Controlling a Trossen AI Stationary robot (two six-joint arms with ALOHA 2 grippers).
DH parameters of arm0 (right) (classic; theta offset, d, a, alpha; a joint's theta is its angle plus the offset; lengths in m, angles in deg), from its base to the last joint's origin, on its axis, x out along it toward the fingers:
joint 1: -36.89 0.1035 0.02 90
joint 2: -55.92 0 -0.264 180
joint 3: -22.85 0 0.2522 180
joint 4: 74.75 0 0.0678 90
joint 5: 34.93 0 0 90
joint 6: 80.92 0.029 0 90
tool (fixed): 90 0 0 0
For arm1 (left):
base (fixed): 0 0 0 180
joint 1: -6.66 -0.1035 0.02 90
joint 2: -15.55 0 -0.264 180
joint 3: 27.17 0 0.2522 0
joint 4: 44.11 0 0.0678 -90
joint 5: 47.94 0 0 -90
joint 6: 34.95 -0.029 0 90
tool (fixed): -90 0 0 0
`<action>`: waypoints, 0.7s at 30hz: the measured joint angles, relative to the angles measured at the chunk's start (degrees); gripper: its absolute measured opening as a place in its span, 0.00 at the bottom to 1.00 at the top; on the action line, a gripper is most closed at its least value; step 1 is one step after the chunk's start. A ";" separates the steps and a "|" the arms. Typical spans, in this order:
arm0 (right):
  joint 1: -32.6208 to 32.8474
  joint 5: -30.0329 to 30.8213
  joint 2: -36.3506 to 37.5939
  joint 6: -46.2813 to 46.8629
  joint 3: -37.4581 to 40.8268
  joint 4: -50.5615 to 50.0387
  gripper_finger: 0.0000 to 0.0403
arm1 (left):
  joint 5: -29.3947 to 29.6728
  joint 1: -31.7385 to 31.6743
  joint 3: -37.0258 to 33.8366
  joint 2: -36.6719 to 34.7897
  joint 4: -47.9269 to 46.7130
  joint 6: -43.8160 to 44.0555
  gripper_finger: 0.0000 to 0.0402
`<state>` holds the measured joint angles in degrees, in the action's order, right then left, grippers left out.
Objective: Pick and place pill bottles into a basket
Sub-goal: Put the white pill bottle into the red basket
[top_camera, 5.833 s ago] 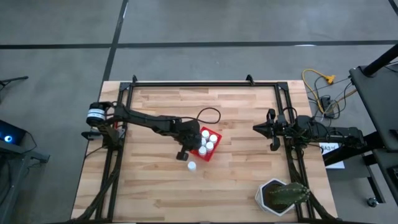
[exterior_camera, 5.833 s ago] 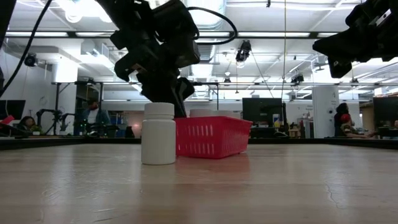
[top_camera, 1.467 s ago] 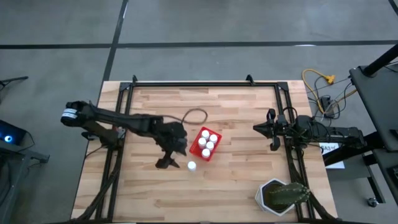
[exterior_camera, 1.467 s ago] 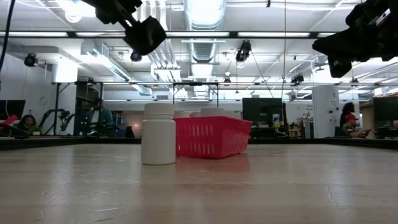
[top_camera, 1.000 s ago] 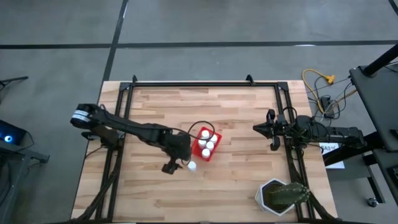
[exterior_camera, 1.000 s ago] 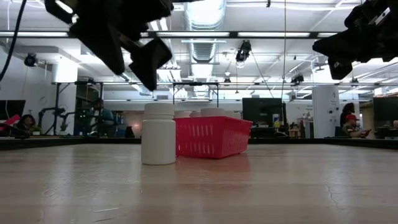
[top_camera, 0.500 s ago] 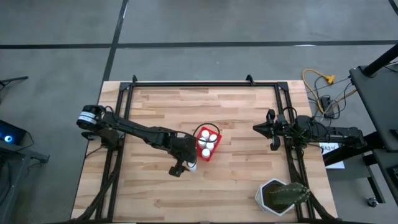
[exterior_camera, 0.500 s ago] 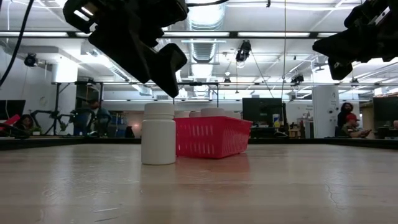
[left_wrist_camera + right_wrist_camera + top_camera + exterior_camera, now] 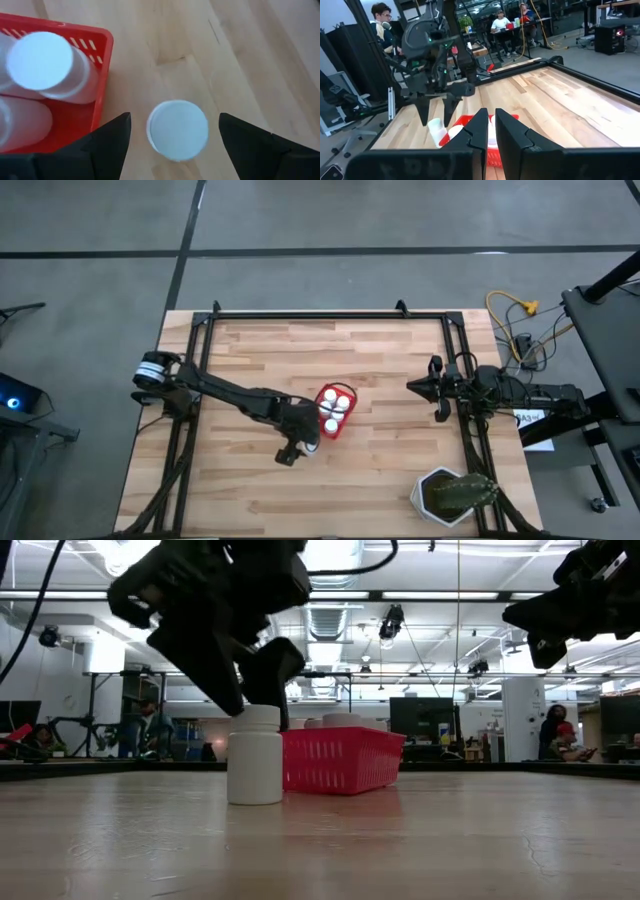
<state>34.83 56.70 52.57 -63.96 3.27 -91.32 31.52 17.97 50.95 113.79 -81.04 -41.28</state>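
the left pincer [image 9: 304, 446] hangs just below centre of the high view, its fingers [image 9: 112, 145] spread wide to either side of the lone pill bottle [image 9: 255, 755] and not touching it; it has hold of nothing. that bottle stands upright on the wooden tabletop [image 9: 380, 470], just outside the near corner of the red basket [image 9: 343, 760], close beside its wall but apart from it. in the left wrist view the bottle's round white cap [image 9: 177, 130] shows in the gap between the two dark fingers, with the basket's corner at the upper left of the frame.

the other pill bottles [image 9: 335, 409] stand upright inside the basket, at the centre of the high view; their caps just clear its rim in the low view.

the right pincer [image 9: 415, 386] waits at the right of the high view, well apart from the basket, raised off the tabletop, its fingers [image 9: 479, 130] closed together on nothing. a potted green plant [image 9: 455, 495] sits at the lower right of that view.
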 joint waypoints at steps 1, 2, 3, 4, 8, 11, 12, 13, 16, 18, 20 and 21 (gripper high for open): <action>0.02 -0.04 -0.05 0.01 0.00 0.00 0.07 | -0.05 0.00 0.00 0.49 0.34 0.02 0.71; 0.00 -0.01 -0.13 0.01 0.00 -0.02 0.07 | -0.07 0.00 0.00 0.92 0.34 0.02 0.71; 0.00 -0.01 -0.13 0.01 0.00 0.00 0.07 | -0.07 0.00 0.06 1.38 0.34 0.04 0.71; 0.00 -0.01 -0.13 0.01 0.00 0.00 0.07 | -0.07 0.00 0.21 1.81 0.45 0.06 0.71; 0.00 -0.03 -0.11 0.01 0.00 0.00 0.07 | -0.09 0.00 0.52 2.54 0.76 0.25 0.71; 0.00 -0.04 -0.11 0.01 0.02 -0.07 0.07 | -0.11 -0.02 0.65 2.55 0.86 2.60 0.71; 0.00 -0.05 -0.11 0.01 0.02 -0.11 0.07 | -0.11 -0.04 0.67 2.54 1.28 2.97 0.71; 0.02 -0.07 -0.13 0.01 0.02 -0.15 0.07 | -0.11 -0.04 0.72 2.53 1.37 3.00 0.71; 0.00 -0.04 -0.13 -0.01 0.02 -0.27 0.07 | -0.11 -0.04 0.72 2.55 1.22 3.04 0.70; 0.00 -0.04 -0.13 -0.01 0.02 -0.27 0.07 | -0.11 -0.02 0.70 2.53 1.22 3.02 0.68; 0.00 -0.04 -0.13 -0.01 0.02 -0.28 0.07 | -0.11 0.00 0.70 2.53 1.20 3.02 0.64; 0.00 -0.04 -0.13 -0.01 0.02 -0.28 0.07 | -0.13 0.00 0.70 2.53 1.20 3.02 0.61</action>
<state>34.83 56.66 52.44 -63.97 3.29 -91.61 31.39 17.97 51.65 116.32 -79.85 -38.26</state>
